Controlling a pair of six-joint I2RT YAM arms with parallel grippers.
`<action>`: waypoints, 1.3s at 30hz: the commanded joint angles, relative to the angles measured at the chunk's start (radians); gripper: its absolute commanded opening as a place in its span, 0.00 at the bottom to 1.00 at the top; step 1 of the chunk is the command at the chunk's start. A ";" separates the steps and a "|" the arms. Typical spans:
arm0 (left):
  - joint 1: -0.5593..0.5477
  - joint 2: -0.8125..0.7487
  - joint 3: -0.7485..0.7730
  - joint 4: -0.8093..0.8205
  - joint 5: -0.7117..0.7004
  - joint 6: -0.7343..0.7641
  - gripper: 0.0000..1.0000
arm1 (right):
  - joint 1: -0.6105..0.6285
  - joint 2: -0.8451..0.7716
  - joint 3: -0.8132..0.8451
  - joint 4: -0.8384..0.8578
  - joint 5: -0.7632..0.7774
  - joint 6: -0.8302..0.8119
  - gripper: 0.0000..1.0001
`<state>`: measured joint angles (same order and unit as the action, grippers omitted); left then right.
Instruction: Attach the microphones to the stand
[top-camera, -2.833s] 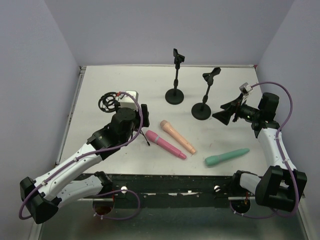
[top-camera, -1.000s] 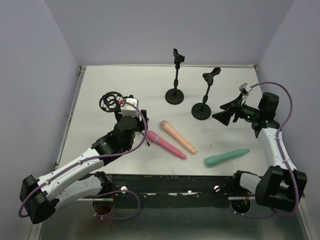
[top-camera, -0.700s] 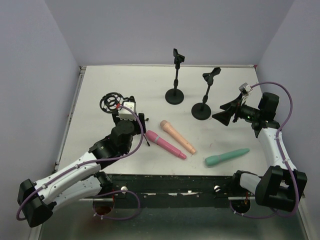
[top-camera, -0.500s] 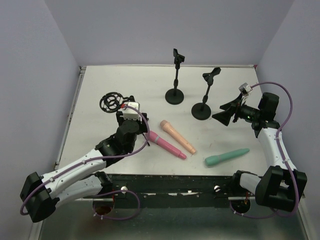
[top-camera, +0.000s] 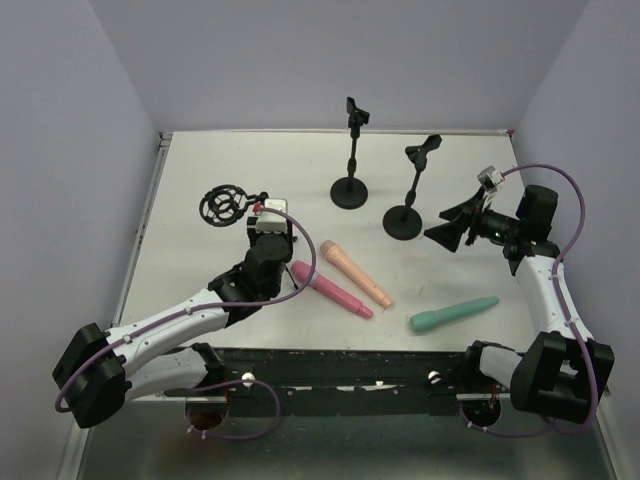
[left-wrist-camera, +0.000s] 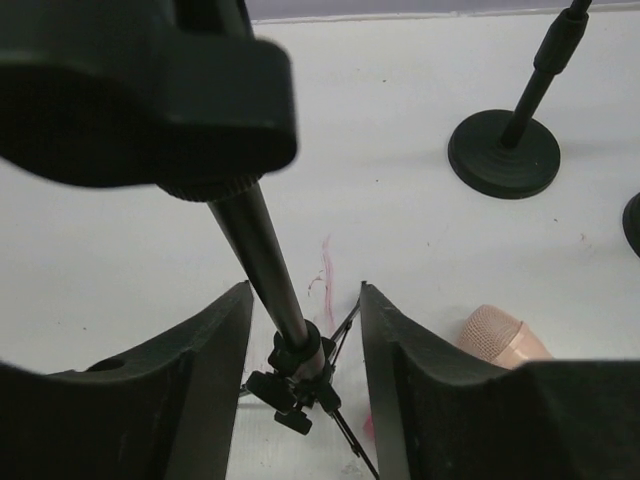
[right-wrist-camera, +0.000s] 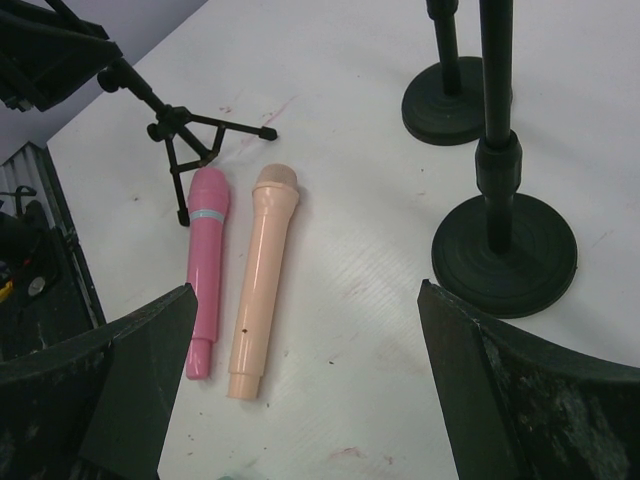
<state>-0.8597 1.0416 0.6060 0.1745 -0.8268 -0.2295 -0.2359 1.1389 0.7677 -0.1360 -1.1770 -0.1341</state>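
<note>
Left claw (left-wrist-camera: 305, 295): my fingers apart, one on either side of the tripod stand (left-wrist-camera: 262, 240) pole. Pink microphone (top-camera: 330, 289) and peach microphone (top-camera: 355, 272): lying flat, side by side, just right of it. Teal microphone (top-camera: 452, 315): lying nearer my base than right claw (top-camera: 445, 232), which gapes wide, empty.

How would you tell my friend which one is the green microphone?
Start at the white table and go towards its near edge on the right side. The green microphone lies flat there, all alone. The pink microphone and the peach microphone lie side by side nearer the middle, and only this one is teal-green.
</note>
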 joint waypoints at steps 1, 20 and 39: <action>-0.001 0.015 0.018 0.060 -0.041 0.035 0.47 | -0.006 0.005 0.031 -0.025 -0.032 -0.022 1.00; 0.111 -0.041 0.067 0.172 0.063 0.222 0.00 | -0.008 0.010 0.031 -0.030 -0.035 -0.027 1.00; 0.058 0.075 0.468 -0.044 0.471 0.004 0.00 | -0.006 0.009 0.031 -0.030 -0.041 -0.029 1.00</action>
<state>-0.7479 1.0504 0.9886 0.1368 -0.4862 -0.1310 -0.2359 1.1389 0.7677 -0.1551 -1.1885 -0.1505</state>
